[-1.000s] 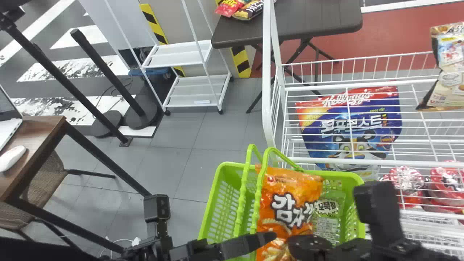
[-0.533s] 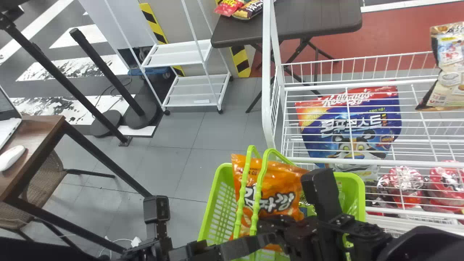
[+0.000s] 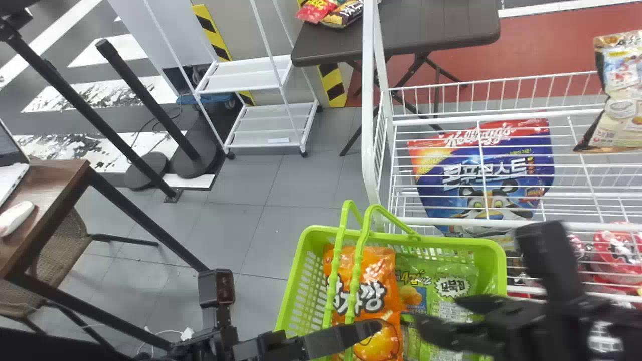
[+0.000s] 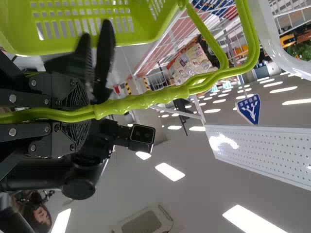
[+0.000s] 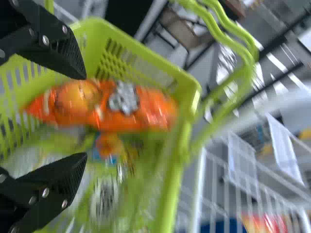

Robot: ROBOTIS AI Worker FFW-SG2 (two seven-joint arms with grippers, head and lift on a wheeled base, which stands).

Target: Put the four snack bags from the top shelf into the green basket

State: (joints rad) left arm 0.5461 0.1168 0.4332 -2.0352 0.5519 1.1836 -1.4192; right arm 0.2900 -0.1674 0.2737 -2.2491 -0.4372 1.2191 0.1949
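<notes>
Well, from where I'm standing, the right tool [image 3: 439,313] hangs over its own side of the green basket [image 3: 436,241], its two fingers well apart and nothing caught between them. The orange snack bag [image 3: 370,296] lies inside the basket, out past those fingertips toward the left tool [image 3: 373,329], stretched along the basket's wall there. Closer in, straight below and ahead of the right tool, the green snack bags are lying in the basket: one with yellow lettering and a small picture [image 3: 411,291] right up against the orange one, and a paler one [image 3: 451,288] on the right tool's side of that. How many are heaped underneath, I honestly can't tell. As for the left tool, it's closed around the basket's paired handles [image 3: 362,239], its tip pointing across at the right tool with part of the orange bag showing just beside it. Farther out ahead of both tools stands the white wire rack [image 3: 369,100], with a big blue bag [image 3: 481,175] lying on it, beyond the right tool. Red packs [image 3: 619,250] sit on that rack too, nearer and off to the right tool's outer side, and a beige bag [image 3: 622,95] is well ahead of them.
</notes>
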